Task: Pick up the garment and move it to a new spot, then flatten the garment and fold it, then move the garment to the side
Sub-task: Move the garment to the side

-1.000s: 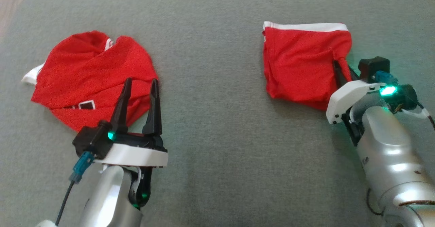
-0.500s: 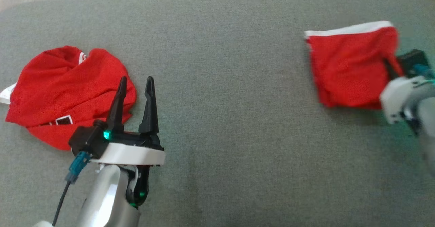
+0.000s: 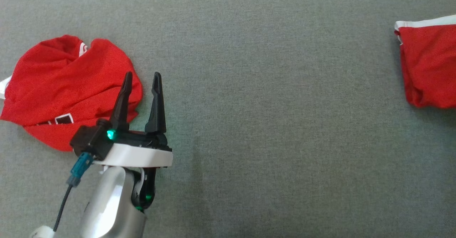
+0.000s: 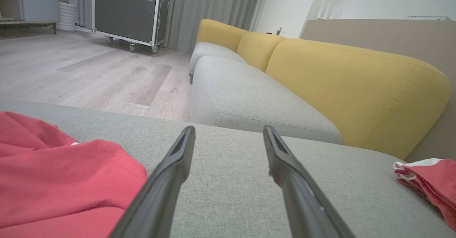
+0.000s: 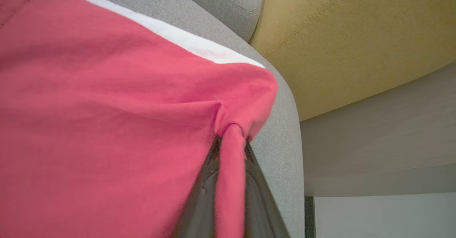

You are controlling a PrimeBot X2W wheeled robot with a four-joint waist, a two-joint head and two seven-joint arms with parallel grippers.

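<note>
We have our right gripper [image 5: 231, 146] clamped narrow on a pinched ridge of the folded red garment [image 5: 107, 106], near its corner below the white band [image 5: 185, 42]. In the head view the folded red garment [image 3: 429, 67] lies at the far right of the grey cushion [image 3: 256, 124], well apart from the crumpled red garment [image 3: 67, 84] on the left. Our left gripper [image 3: 142, 74] stands wide with nothing between its fingers, just beside the crumpled red garment's right edge. Its left finger overlaps the cloth in the head view; we cannot tell whether it touches.

We judge the step in hand to be the last one: carrying the folded piece to the side. To do it well we should drag low and steady along the cushion, so the layers trail flat behind the pinch rather than peel apart. The right wrist view shows the cushion's rounded edge close beside the gripped corner, so we should stop short of it and set the cloth fully on the fabric before letting go. Opening straight and lifting upward should avoid snagging the top layer
</note>
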